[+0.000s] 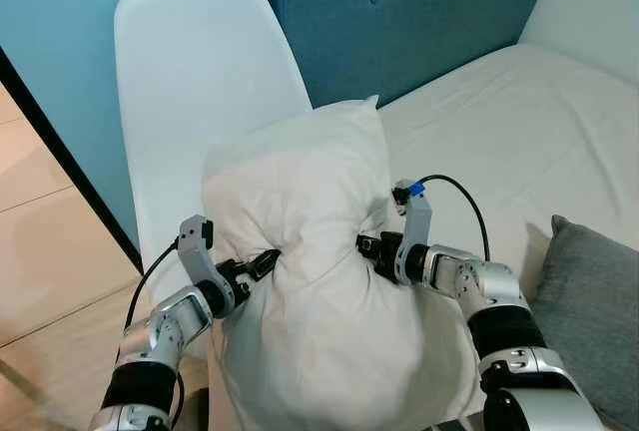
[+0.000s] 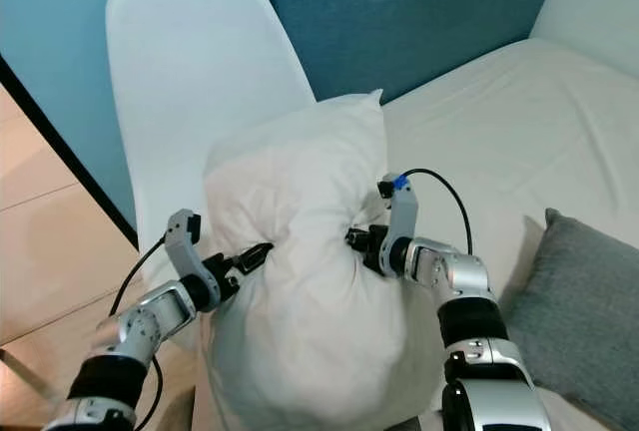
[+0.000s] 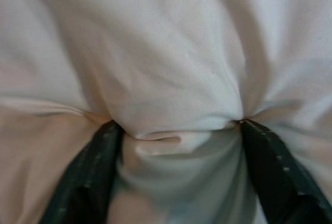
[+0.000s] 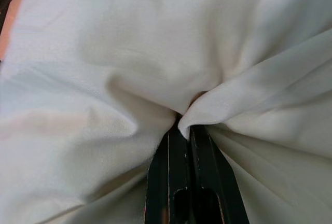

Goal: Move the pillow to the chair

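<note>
A big white pillow (image 1: 310,251) hangs between my two grippers in front of the white chair (image 1: 200,72). Its upper corner leans toward the chair's backrest and most of the seat is hidden behind it. My left gripper (image 1: 268,259) bites into the pillow's left side; in the left wrist view its fingers (image 3: 98,172) stand apart with a thick fold of cloth bunched between them. On the other side, my right gripper (image 1: 364,244) is pinched shut on a thin fold, with the fingers (image 4: 179,182) nearly touching in the right wrist view.
A bed with a white sheet (image 1: 519,122) lies to the right, against a dark blue padded headboard (image 1: 399,12). A grey cushion (image 1: 589,301) rests on the bed's near right. Wooden floor (image 1: 50,251) and a light blue wall are to the left of the chair.
</note>
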Robot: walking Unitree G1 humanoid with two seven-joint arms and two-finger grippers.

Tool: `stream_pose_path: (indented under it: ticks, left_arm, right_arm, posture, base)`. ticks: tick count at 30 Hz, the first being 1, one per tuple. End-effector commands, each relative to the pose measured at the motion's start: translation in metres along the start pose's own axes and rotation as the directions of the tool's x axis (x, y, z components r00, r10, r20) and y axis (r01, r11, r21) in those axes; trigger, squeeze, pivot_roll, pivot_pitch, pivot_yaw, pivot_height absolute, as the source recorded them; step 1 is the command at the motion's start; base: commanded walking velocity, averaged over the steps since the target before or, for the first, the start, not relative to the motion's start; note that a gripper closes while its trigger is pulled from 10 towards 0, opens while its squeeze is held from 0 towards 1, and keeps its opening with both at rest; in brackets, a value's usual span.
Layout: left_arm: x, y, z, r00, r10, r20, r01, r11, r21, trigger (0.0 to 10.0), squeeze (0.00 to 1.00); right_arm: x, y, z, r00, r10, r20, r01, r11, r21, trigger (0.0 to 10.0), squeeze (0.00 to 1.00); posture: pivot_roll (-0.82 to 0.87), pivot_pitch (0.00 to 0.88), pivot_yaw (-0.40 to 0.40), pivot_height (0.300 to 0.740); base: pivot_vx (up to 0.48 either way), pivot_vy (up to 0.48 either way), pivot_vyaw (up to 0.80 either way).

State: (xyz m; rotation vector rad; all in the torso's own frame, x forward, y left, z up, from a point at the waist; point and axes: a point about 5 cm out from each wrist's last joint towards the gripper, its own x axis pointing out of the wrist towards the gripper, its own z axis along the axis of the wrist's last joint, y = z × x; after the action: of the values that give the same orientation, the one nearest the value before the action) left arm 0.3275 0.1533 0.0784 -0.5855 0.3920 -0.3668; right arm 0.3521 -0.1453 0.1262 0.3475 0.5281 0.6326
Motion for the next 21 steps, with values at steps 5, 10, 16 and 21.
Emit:
stream_pose_path:
  ticks: [5,10,16,21]
  left_arm:
    - [0.0,0.006,-0.002,1.0,-0.007,-0.01,0.007,1.0,-0.018,0.0,0.0]
    - [0.001,0.004,0.006,0.998,-0.053,0.039,0.055,0.996,-0.064,0.0,0.0]
    - [0.0,-0.021,0.068,0.957,-0.153,0.245,0.177,0.981,-0.078,0.0,0.0]
    - [-0.008,-0.047,0.12,0.897,-0.262,0.356,0.267,0.963,0.036,0.0,0.0]
  right_arm:
    - [0.002,0.01,-0.001,1.0,0.023,0.006,-0.023,0.999,0.024,10.0,0.02]
    - [0.002,0.015,-0.001,0.999,0.034,0.004,-0.034,0.999,0.027,10.0,0.02]
    - [0.001,0.015,0.004,0.999,0.048,0.021,-0.049,0.999,0.023,10.0,1.0]
    - [-0.002,0.005,0.007,0.999,0.014,0.051,-0.016,0.998,0.054,10.0,1.0]
  posture:
    - [-0.14,0.235,-0.028,0.571]
    - [-0.14,0.223,-0.028,0.571]
    - [-0.13,0.189,-0.028,0.571]
    - [-0.13,0.179,-0.025,0.571]
  base:
    - [0.0,0.0,0.0]
    - [0.0,0.0,0.0]
    - [0.0,0.0,0.0]
    - [0.0,0.0,0.0]
